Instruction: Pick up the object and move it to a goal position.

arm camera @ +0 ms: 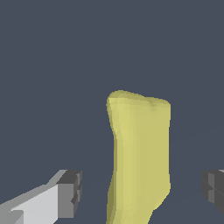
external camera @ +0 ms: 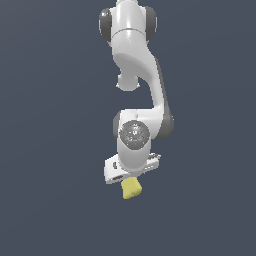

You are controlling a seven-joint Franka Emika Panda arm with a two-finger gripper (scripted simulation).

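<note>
The hand [arm camera: 140, 192] sits closest to the wrist camera, and its two dark finger pads [arm camera: 70, 192] stand wide apart, each clear of the yellow block [arm camera: 140, 153] that lies between them. Nothing is gripped yet.

The arm [external camera: 137, 75] is the biggest thing in the exterior view, reaching down over a plain dark surface [external camera: 50, 150], with the hand [external camera: 131, 175] at its low end. The block [external camera: 131, 188] shows just below the hand there, poking out from under it.

In the wrist view, the block's long axis runs across the line joining the two pads, so the fingers face its narrow width. That suits a closing move, I judge, provided the hand is low enough; how high the pads stand over the block cannot be told. The block's near end is cut off by the frame, one pad shows only in part, and no goal marker is visible.
</note>
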